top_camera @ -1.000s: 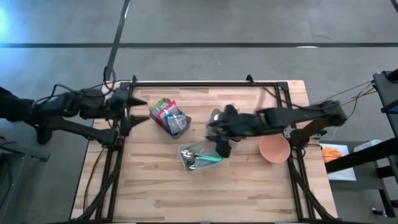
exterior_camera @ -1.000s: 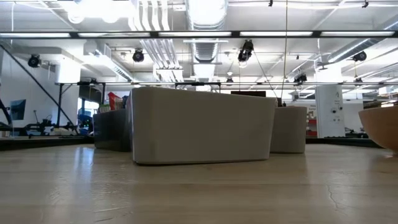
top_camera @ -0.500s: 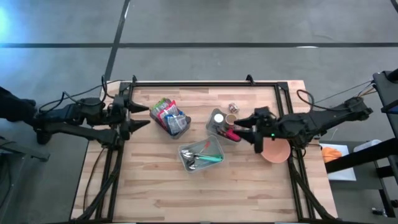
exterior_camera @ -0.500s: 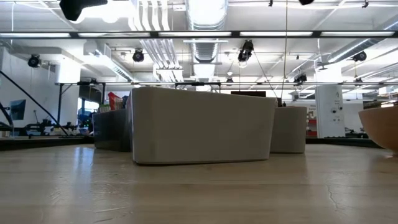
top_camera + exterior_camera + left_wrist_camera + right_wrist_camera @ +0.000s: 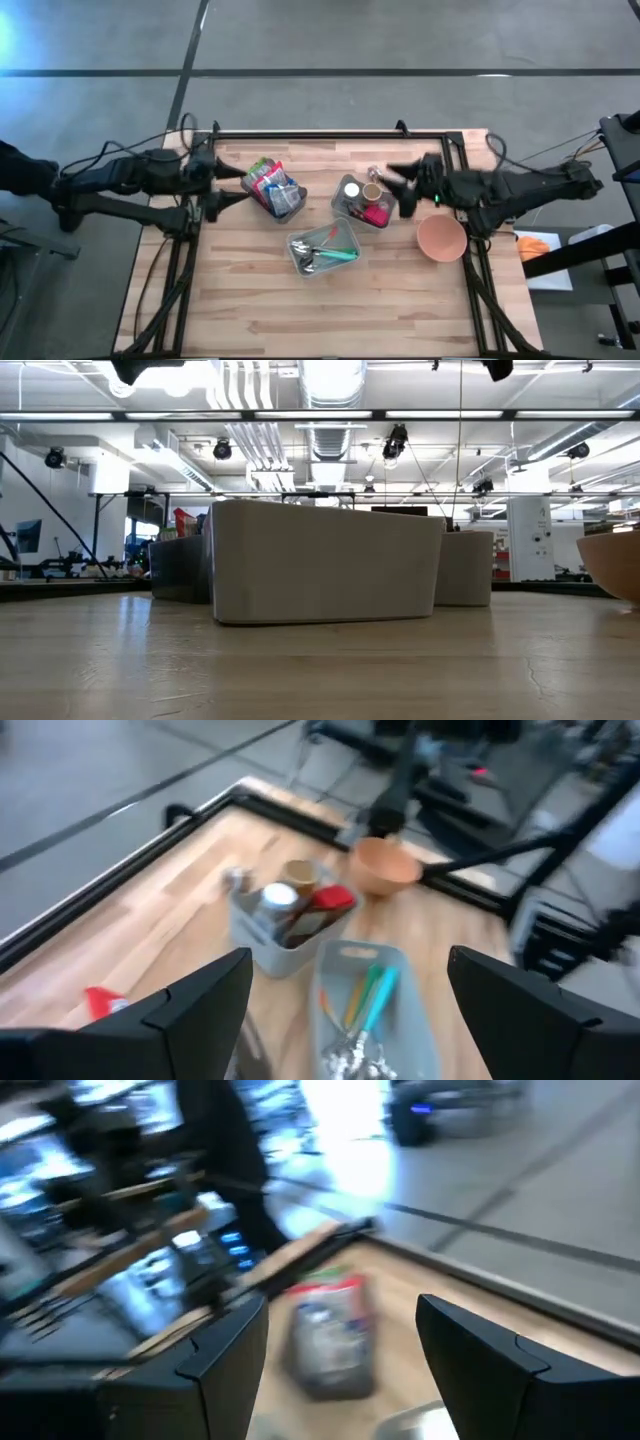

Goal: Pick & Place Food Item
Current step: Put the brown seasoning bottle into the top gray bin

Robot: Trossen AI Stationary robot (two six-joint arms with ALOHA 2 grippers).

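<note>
Industrial lab hall: exposed ceiling ducts (image 5: 330,385), strip lights, concrete floor (image 5: 400,35)

High view: straight down from well above, whole wooden table (image 5: 250,300) framed with floor all round, both arms entering from the sides. Low view: at tabletop level, close behind a grey bin (image 5: 325,560), facing level across the boards into the room, with the orange bowl (image 5: 615,565) cut by the frame edge, the same bowl (image 5: 441,239) seen from overhead near the right arm. Left wrist view: forward and down across the table toward the far right side, sharing bowl, cutlery tray (image 5: 375,1010) and jar bin (image 5: 285,920) with overhead; right wrist view: opposite way, toward the snack bin (image 5: 330,1335).
</note>
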